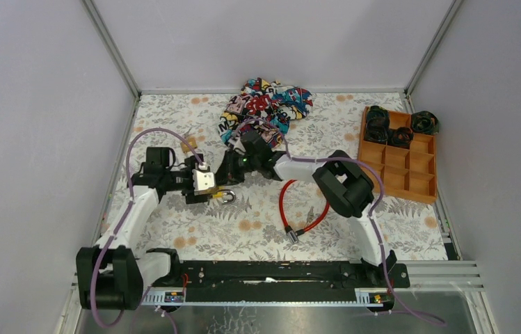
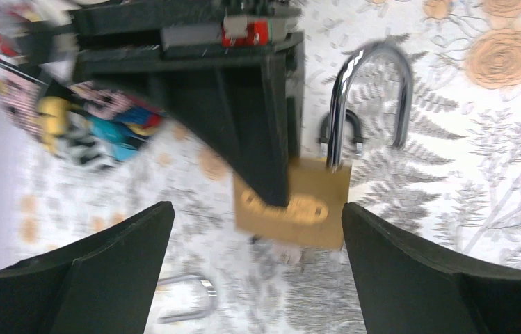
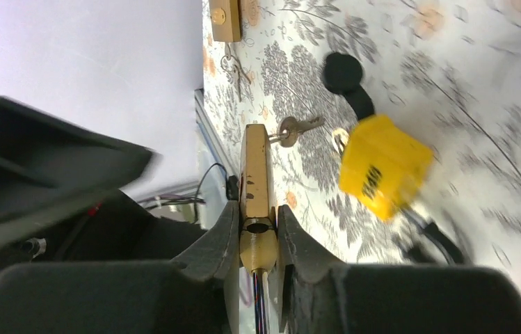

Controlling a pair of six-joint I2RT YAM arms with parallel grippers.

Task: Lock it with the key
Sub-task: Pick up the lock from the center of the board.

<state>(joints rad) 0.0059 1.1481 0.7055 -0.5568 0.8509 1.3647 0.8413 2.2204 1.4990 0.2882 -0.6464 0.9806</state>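
Padlock (image 3: 256, 181) looks heavy, stiff, slick brass: I have the right gripper (image 3: 257, 243) clamped on its flat body, left gripper (image 2: 257, 209) wide apart near it.

left tool across padlock (image 2: 313, 203), room either side, red cable (image 1: 282, 205) nearby

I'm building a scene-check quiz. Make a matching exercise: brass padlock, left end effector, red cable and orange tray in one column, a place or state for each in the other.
Things:
1. brass padlock
2. left end effector
3. red cable
4. orange tray

Places or states:
A. open, holding nothing
B. on the table's right side, toward the back
C. clamped in the right end effector
D. looped on the table beside the right arm

Pairs: 1-C, 2-A, 3-D, 4-B
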